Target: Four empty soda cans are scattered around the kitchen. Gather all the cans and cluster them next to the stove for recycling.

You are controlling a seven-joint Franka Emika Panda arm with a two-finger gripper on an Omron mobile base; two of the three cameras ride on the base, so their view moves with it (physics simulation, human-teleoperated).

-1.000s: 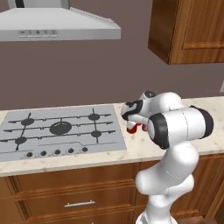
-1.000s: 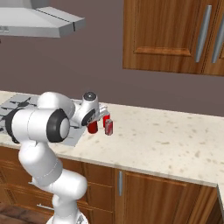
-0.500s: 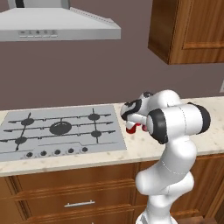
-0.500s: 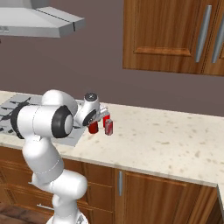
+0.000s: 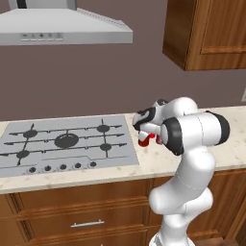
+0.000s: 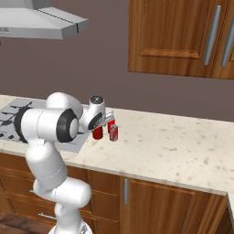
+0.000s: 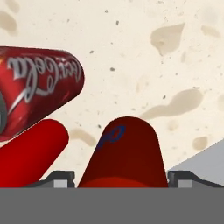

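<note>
The speckled beige stone worktop (image 6: 183,146) lies open from the red cylindrical soda cans (image 6: 113,132) out toward three o'clock in the right base view, with room for an approach from that side. At nine o'clock of the cans the flat silver-grey gas stove (image 5: 62,144) with black grates borders them closely. In the hand view a dark red can (image 7: 124,151) stands between the fingertips of the pincer (image 7: 118,177), a second can (image 7: 37,94) and a third (image 7: 30,151) crowd the ten and eight o'clock side, and bare worktop runs toward twelve and two o'clock. The brown wooden wall cupboards (image 6: 183,36) and the grey range hood (image 5: 62,29) hang well above.
</note>
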